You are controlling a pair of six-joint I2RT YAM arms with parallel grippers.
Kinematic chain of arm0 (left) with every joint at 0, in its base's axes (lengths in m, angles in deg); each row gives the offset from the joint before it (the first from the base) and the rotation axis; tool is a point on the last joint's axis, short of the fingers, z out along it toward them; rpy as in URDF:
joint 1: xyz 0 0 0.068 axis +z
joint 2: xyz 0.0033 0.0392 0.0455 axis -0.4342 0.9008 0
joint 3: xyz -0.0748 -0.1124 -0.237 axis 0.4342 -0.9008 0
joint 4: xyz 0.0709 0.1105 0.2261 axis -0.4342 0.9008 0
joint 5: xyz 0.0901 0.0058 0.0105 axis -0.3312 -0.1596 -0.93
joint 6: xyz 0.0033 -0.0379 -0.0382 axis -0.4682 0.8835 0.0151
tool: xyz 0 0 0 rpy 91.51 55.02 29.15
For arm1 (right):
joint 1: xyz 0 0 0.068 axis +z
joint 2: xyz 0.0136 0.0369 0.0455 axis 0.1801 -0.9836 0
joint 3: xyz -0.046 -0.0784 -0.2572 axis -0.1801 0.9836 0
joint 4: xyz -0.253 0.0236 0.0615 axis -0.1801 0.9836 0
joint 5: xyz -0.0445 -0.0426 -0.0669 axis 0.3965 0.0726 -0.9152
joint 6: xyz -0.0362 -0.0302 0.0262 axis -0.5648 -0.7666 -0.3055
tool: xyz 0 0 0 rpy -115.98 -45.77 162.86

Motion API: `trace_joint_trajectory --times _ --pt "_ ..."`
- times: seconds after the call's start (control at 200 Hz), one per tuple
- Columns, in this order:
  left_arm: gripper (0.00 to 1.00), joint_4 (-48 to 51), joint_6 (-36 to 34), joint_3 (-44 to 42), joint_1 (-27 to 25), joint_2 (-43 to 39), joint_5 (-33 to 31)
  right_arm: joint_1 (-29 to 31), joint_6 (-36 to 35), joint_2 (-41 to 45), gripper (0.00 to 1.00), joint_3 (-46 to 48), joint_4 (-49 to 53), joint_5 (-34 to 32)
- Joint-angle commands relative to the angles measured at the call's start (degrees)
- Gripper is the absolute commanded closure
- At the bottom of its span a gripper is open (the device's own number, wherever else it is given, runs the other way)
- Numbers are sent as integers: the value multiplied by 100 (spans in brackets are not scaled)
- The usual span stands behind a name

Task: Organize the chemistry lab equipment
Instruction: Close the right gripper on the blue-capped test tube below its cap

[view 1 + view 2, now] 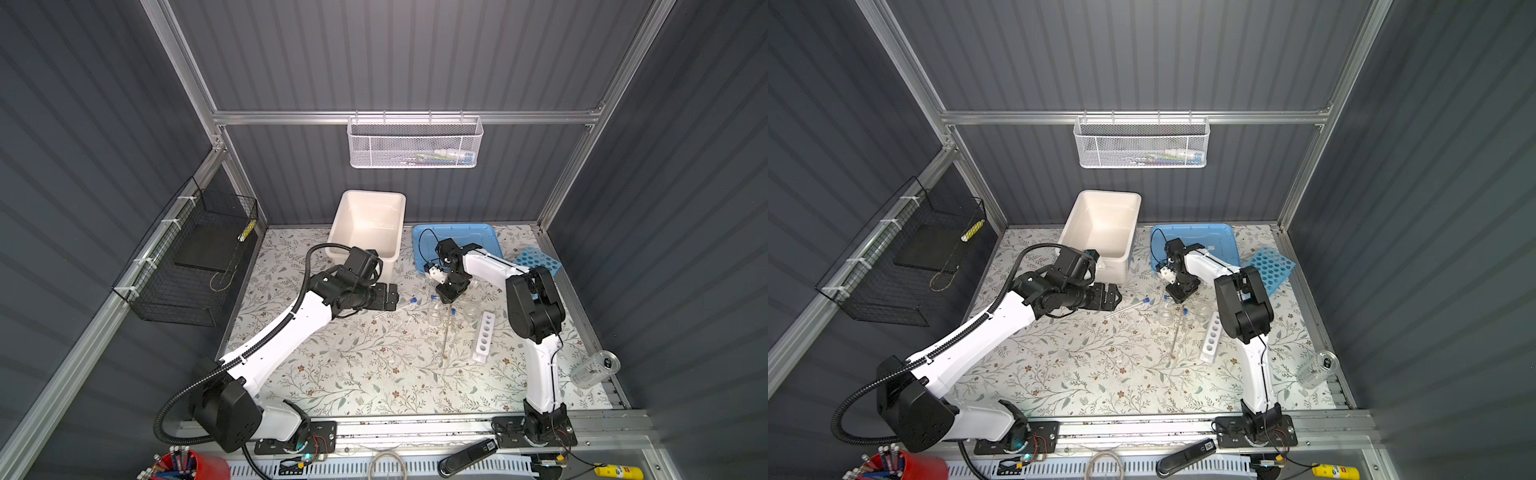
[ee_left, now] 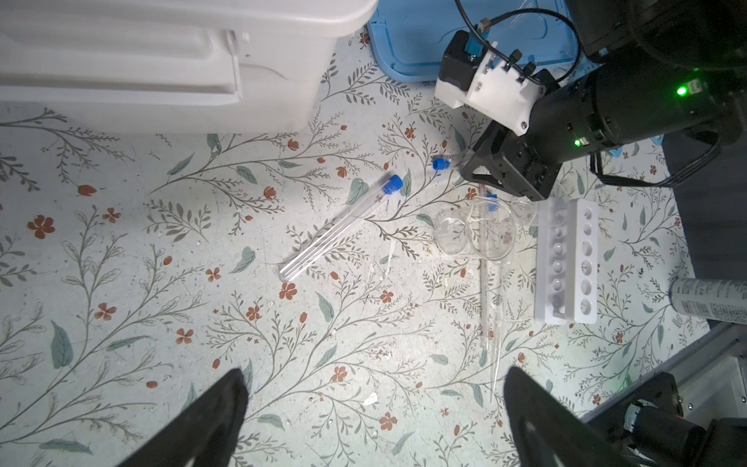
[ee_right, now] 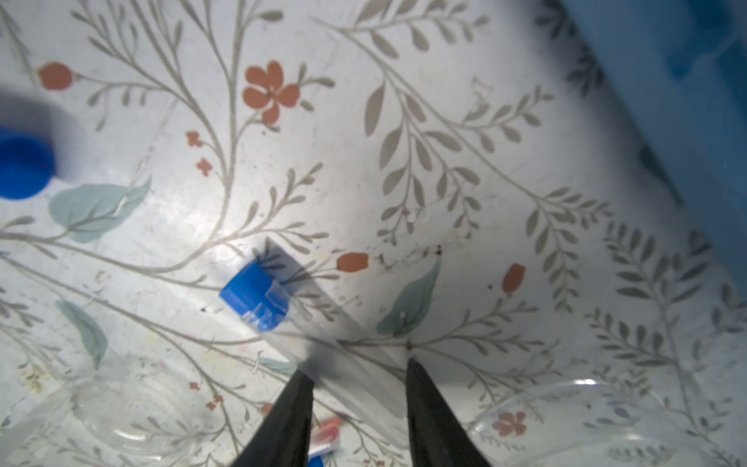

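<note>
My right gripper (image 3: 355, 368) (image 1: 445, 295) is part open around a clear blue-capped test tube (image 3: 258, 295); its body lies in the gap between the jaws, and its cap (image 2: 440, 163) sticks out low over the mat. A second capped tube (image 2: 343, 226) (image 1: 399, 306) lies flat just ahead of my left gripper (image 2: 374, 404) (image 1: 392, 297), which is open, empty and above the mat. Two small beakers (image 2: 452, 234) (image 2: 491, 230), a third tube across them and a thin glass rod (image 2: 495, 356) cluster beside the white rack (image 2: 570, 263) (image 1: 483, 336). The sky-blue rack (image 1: 538, 259) sits back right.
The white tub (image 1: 372, 193) stands at the back with its blue lid (image 1: 465, 235) flat beside it. A can (image 1: 594, 368) stands near the right edge. A black wire basket (image 1: 187, 257) hangs on the left wall. A red cup of pens (image 1: 183, 465) is at the front left.
</note>
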Motion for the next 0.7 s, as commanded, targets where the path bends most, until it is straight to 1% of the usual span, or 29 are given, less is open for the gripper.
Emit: trace_joint_trajectory --times 0.0,0.24,0.395,0.5,0.64,0.695 --pt "0 87 32 171 50 39 88 -22 163 -133 63 32 179 117" --pt "0 70 32 172 45 38 105 -90 383 -103 73 110 124 187" --pt "0 66 32 186 46 37 140 -109 503 -101 74 95 145 260" --pt "0 38 45 170 52 64 184 -146 607 -82 72 77 146 424" --pt "0 8 33 157 45 68 228 -145 740 -87 73 50 117 500" --pt "0 -1 32 167 46 74 247 -145 794 -106 70 25 147 530"
